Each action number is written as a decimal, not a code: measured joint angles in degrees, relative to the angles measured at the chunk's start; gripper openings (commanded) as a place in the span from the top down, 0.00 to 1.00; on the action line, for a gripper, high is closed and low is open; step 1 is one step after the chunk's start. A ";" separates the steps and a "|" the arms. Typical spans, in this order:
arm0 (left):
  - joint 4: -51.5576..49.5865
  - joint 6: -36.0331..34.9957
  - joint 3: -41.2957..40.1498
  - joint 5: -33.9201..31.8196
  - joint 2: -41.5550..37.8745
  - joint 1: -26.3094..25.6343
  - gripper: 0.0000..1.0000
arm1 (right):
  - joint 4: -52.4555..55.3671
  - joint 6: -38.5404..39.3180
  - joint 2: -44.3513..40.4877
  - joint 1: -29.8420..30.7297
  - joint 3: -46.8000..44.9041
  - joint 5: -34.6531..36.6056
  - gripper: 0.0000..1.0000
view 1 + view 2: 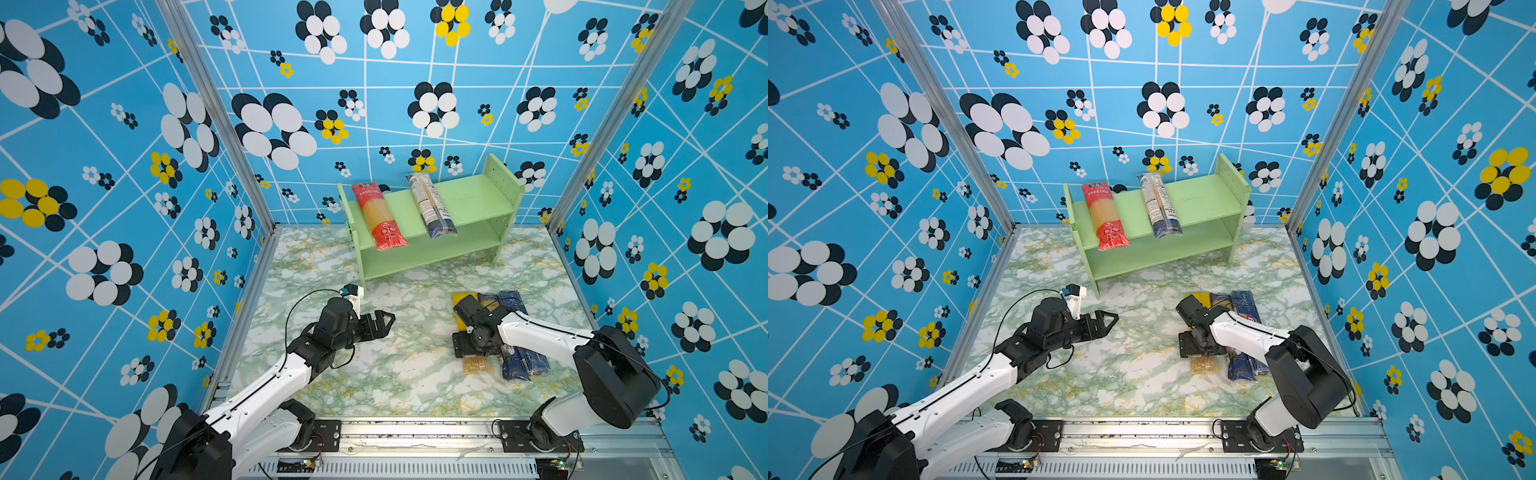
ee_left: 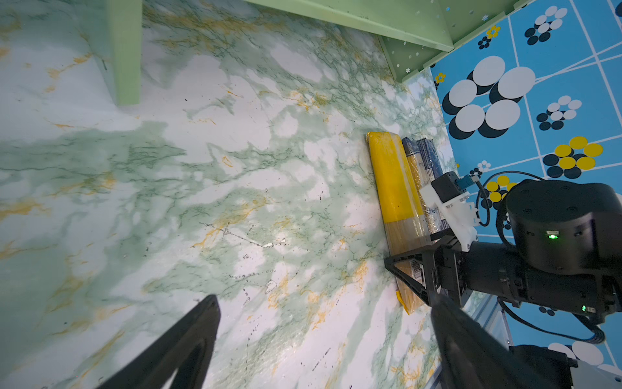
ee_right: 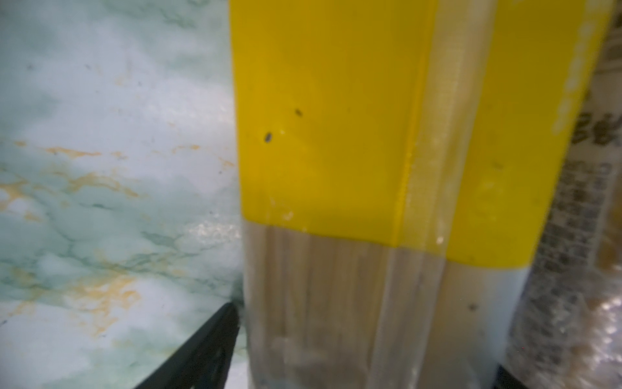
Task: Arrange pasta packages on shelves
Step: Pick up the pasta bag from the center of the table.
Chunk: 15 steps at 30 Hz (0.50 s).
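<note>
Right hand (image 1: pixel 473 349) straddles the yellow pack (image 2: pixel 392 175) across its width, one finger on each long side, placed to lift it level. You cannot tell whether it grips yet. The pack lies on the bench (image 1: pixel 374 374), just beside a blue-ended pack (image 1: pixel 515 370). Left hand (image 1: pixel 380 322) hangs released and empty, apart from the shelf (image 1: pixel 465 199).

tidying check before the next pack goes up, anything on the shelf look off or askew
Yes. The red pack and the clear pack lie across the top tier of the shelf with their near ends poking past its front edge. The shelf stands askew too.
</note>
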<state>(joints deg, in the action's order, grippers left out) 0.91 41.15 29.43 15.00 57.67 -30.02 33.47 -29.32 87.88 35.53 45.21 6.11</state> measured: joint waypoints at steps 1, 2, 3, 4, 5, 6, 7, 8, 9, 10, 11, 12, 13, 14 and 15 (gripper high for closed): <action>0.00 0.00 0.00 0.00 0.02 0.00 0.01 | -0.11 -0.11 -0.02 0.00 -0.02 0.02 0.15; 0.00 0.00 0.00 0.00 0.04 0.00 0.01 | -0.17 -0.13 0.00 0.00 -0.02 0.07 0.16; 0.00 0.00 0.00 0.00 0.04 0.00 0.01 | -0.28 -0.11 0.00 0.00 -0.02 0.09 0.16; 0.02 0.00 0.00 0.00 0.04 0.00 0.01 | -0.35 -0.11 0.02 0.04 -0.02 0.13 0.17; 0.00 0.00 0.00 0.00 0.04 0.00 0.01 | -0.42 -0.13 0.04 0.09 -0.02 0.17 0.17; 0.00 0.00 0.00 0.00 0.04 0.00 0.01 | -0.50 -0.13 0.07 0.09 -0.02 0.20 0.18; 0.02 0.00 0.00 0.00 0.04 0.00 0.01 | -0.57 -0.17 0.11 0.09 -0.02 0.24 0.19; 0.00 0.00 0.00 0.00 0.04 0.00 0.01 | -0.72 -0.31 0.15 0.09 -0.02 0.28 0.19; 0.00 0.00 0.00 0.00 0.04 0.00 0.01 | -0.81 -0.35 0.22 0.09 0.00 0.35 0.20; 0.00 0.00 0.00 0.00 0.04 0.00 0.01 | -0.85 -0.35 0.28 0.11 0.00 0.42 0.20; 0.02 0.00 0.00 0.00 0.04 0.00 0.01 | -0.96 -0.50 0.37 0.11 0.00 0.48 0.21; 0.02 0.00 0.00 0.00 0.04 0.00 0.01 | -1.01 -0.57 0.44 0.11 0.07 0.52 0.21; 0.00 0.00 0.00 0.00 0.04 0.00 0.01 | -1.07 -0.76 0.55 0.11 0.11 0.61 0.22; 0.00 0.00 0.00 0.00 0.04 0.00 0.01 | -1.16 -0.96 0.61 0.20 0.11 0.68 0.22; 0.00 0.00 0.00 0.00 0.04 0.00 0.01 | -1.22 -1.05 0.63 0.26 0.13 0.70 0.22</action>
<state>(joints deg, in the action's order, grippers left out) 0.91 41.15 29.43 15.00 57.71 -30.02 32.25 -30.37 88.51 35.79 45.34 6.81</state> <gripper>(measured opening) 0.990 0.784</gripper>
